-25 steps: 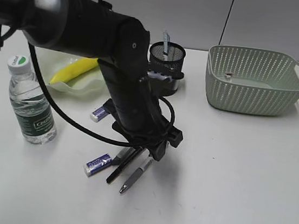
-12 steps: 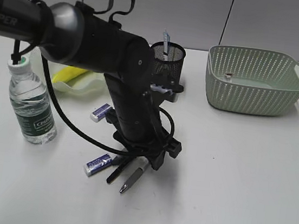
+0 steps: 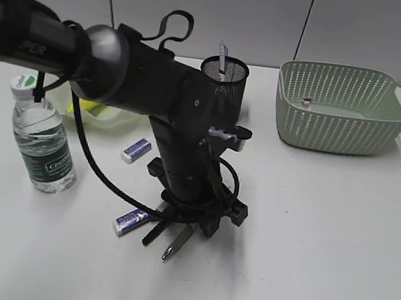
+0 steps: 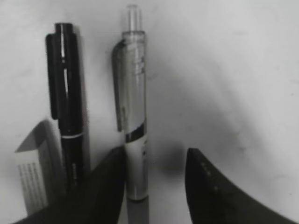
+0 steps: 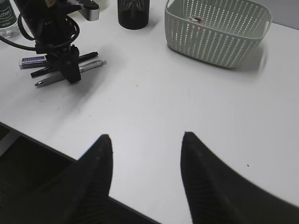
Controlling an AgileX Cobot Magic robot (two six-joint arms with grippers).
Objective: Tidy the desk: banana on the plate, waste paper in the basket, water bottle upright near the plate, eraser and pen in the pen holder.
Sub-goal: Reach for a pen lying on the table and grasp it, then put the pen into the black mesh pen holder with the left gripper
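Observation:
My left gripper (image 4: 156,182) is down on the desk (image 3: 308,229), open and astride the silver pen (image 4: 133,116). Its left finger (image 4: 110,186) touches the pen and the right one stands apart. A black pen (image 4: 67,107) and an eraser (image 4: 32,177) lie just left of it. A second eraser (image 3: 135,149) lies farther back. The water bottle (image 3: 39,137) stands upright at the left. The banana (image 3: 92,110) lies on the plate (image 3: 120,120), mostly hidden by the arm. The pen holder (image 3: 225,80) holds one pen. The waste paper (image 3: 306,101) lies in the basket (image 3: 341,109). My right gripper (image 5: 147,140) hangs open above the near edge.
The left arm and its cable loop (image 3: 180,140) stand in front of the plate and beside the pen holder. Bare tabletop stretches between the pens and the basket, and along the right half of the near side.
The left arm has sunk lower and shifted a little toward the near right over the pens. Its jaws have narrowed around the silver pen. The right gripper has stayed put.

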